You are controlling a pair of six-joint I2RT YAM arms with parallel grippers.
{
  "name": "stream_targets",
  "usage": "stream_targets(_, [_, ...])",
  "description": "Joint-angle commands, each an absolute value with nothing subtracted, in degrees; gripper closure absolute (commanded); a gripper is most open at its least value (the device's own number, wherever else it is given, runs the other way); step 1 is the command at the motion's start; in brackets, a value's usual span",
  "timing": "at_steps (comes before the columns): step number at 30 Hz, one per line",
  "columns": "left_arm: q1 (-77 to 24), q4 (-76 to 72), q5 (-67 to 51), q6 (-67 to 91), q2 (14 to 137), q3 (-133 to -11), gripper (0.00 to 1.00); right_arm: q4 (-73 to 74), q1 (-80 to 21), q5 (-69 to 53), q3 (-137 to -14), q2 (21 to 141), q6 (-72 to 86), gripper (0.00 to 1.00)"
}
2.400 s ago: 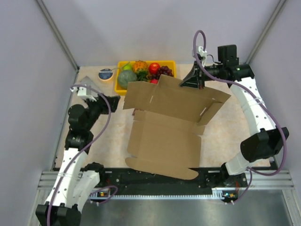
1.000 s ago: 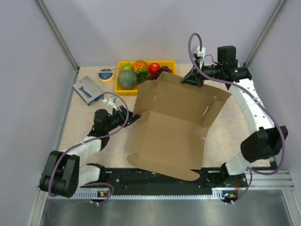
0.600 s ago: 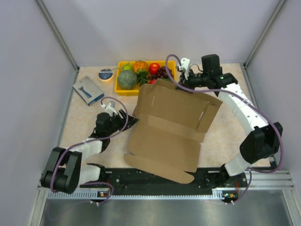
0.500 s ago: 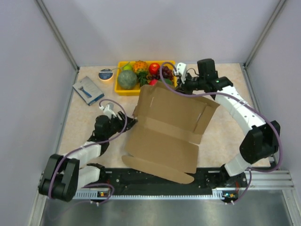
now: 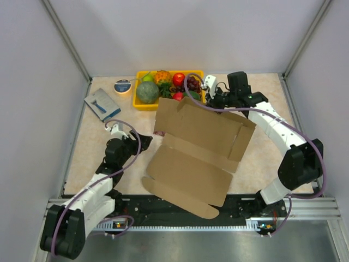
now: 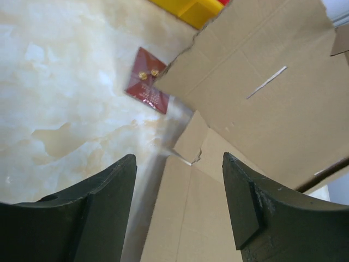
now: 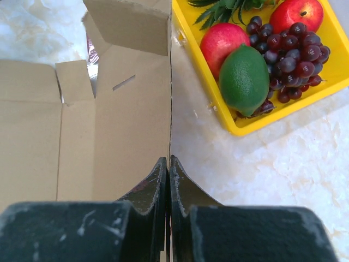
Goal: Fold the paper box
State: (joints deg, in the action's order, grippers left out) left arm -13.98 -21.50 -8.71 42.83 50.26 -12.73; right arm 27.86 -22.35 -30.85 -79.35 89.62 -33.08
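Slippage risk: paper box [image 5: 196, 153], half-unfolded at the counter's middle, is held only by the right gripper [image 7: 168, 161] pinching its far panel edge (left gripper [image 6: 177, 164] spread, empty, beside its left corner), so a tug could tear or drag it.

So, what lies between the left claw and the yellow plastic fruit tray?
A small dark red flat packet on the table, by a flap corner of the brown cardboard box; the left wrist view shows it.
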Motion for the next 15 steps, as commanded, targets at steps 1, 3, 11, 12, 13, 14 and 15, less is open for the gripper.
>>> stream_targets(1, [-14.15,-19.07,-6.24,44.29,49.57,-11.7,0.31,25.31,-21.19,-32.42,-82.17,87.1,-30.15,1.0])
stream_targets(3, [-14.15,-26.86,-10.87,43.34,48.87,-9.94,0.34,25.58,-20.04,-34.53,-82.71,87.01,-29.88,1.0])
stream_targets(11, [-20.2,-21.01,-16.01,29.71,68.97,-27.41,0.34,26.19,-19.86,-38.4,-82.09,86.75,-32.78,1.0])
stream_targets(12, [-20.56,-21.09,-14.95,29.27,70.47,-28.29,0.34,26.28,-19.86,-39.1,-82.18,86.66,-32.87,1.0])
stream_targets(13, [-20.91,-20.83,-13.03,29.09,73.45,-30.13,0.34,26.19,-19.95,-39.29,-82.18,86.57,-32.96,1.0])
stream_targets(14, [-21.18,-19.96,-12.83,29.0,75.13,-31.45,0.34,26.28,-19.86,-39.46,-82.26,86.49,-33.13,1.0])
stream_targets(15, [-21.27,-19.17,-12.92,28.66,76.63,-32.77,0.34,26.19,-19.86,-39.38,-82.35,86.4,-33.22,1.0])
